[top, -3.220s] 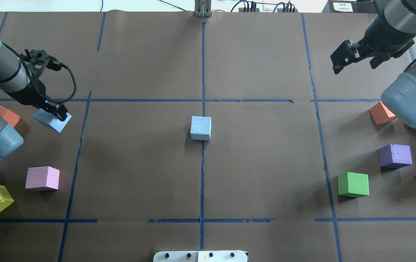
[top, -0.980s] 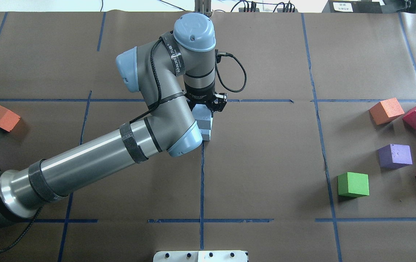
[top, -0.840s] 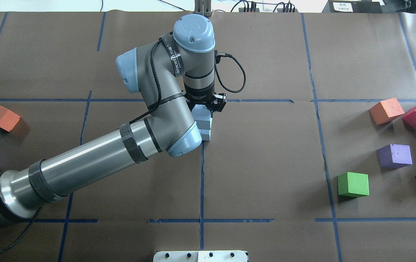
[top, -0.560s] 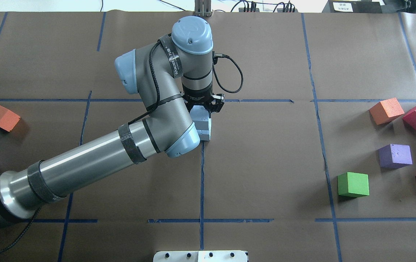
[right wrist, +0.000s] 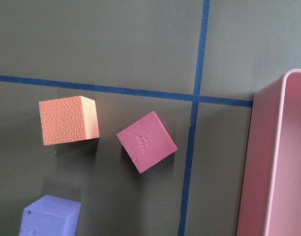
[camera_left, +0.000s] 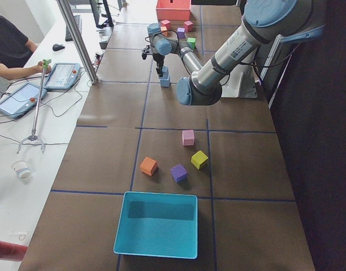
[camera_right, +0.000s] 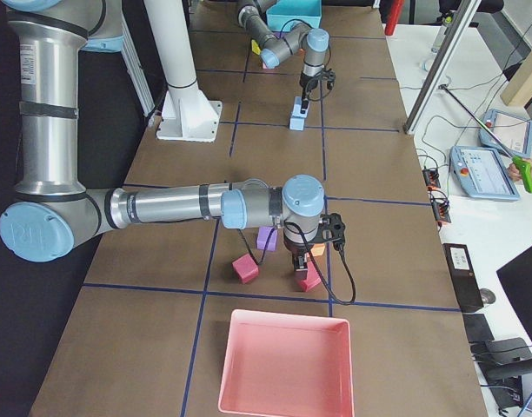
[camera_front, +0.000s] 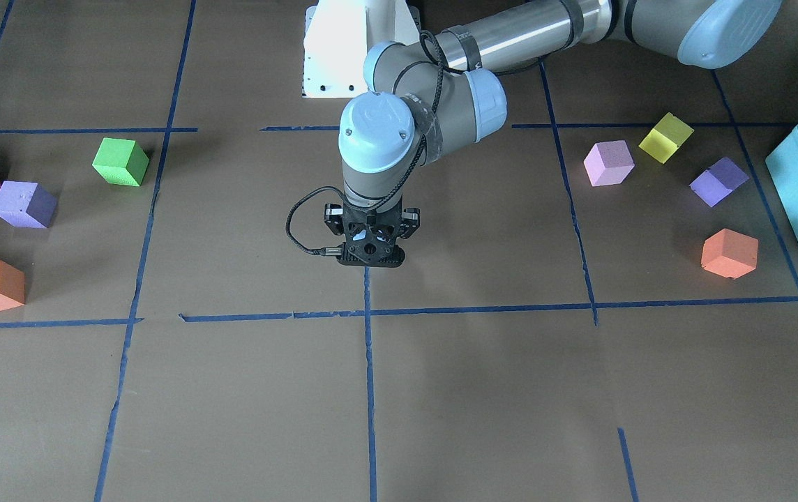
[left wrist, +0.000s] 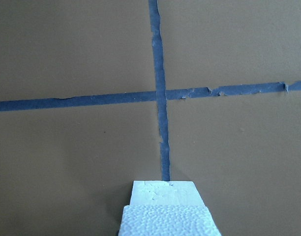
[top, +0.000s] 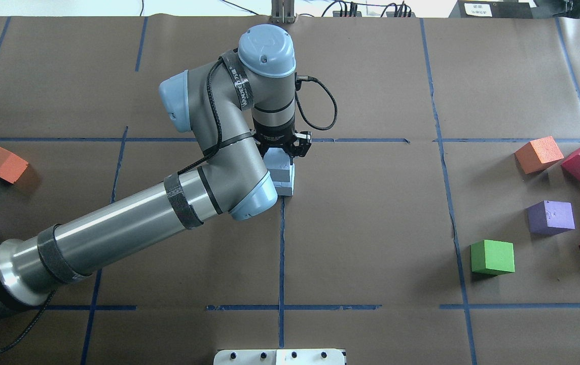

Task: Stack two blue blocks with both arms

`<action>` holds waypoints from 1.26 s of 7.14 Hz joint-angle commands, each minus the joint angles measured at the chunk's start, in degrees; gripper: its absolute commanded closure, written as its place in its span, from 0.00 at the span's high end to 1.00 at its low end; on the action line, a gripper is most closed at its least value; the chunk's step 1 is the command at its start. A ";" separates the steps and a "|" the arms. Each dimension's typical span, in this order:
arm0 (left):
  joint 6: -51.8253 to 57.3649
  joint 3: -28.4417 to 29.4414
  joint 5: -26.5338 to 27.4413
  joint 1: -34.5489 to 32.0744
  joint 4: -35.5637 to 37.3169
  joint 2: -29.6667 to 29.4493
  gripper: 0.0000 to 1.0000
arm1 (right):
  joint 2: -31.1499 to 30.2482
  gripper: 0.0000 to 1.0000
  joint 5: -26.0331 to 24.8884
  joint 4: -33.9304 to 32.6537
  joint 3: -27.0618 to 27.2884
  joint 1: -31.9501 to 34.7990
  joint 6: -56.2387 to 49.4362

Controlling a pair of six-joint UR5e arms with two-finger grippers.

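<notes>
- Overhead exterior view first: the left arm (top: 133, 228) reaches out over the middle of the table (top: 371, 228), with the left claw (top: 283, 150) pointing straight down onto the two blue blocks.
- The upper blue block (top: 276, 163) sits on top of the lower blue block (top: 287, 187). The stack stands on the centre tape line (top: 281, 253), just on the robot's side of where that line crosses another strip.
- On the left wrist cam, the pebbly top of the upper one fills the bottom edge and a strip of the lower one pokes out beyond it. So they look roughly squared up, with the tape cross lying ahead of them.
- As for the left claw, its black frame hides the fingers from above, but it's pinching the upper cube. In the front-facing view a bit of blue shows through the holes in the frame.
- The right arm (camera_right: 162, 206) is over at its own end of the table, well apart from the stack. The right claw (camera_right: 301, 261) hangs high over a crimson cube (right wrist: 146, 141).
- An orange cube (right wrist: 69, 120) and a purple cube (right wrist: 49, 216) are near it, and the pink tray (right wrist: 273, 162) is just beside. Only the side view catches that claw, so I can't tell if it's spread or pressed together.
- A green cube (top: 492, 257) sits a bit closer in, and the teal box (camera_left: 157, 224) is at the left end.
</notes>
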 commanded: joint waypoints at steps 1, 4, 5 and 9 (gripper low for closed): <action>-0.01 0.09 0.00 0.37 -0.03 0.09 0.08 | 0.10 1.00 -0.01 0.00 0.00 0.04 0.00; -0.01 0.00 0.00 0.63 -0.11 0.71 0.14 | 0.10 0.99 -0.10 0.00 0.00 0.30 -0.09; -0.10 0.00 0.00 0.72 -0.11 0.71 0.57 | 0.19 1.00 -0.10 0.00 0.00 0.47 0.00; -0.10 -0.35 0.00 0.63 -0.11 0.71 1.00 | 0.54 1.00 -0.19 0.00 -0.09 0.65 0.00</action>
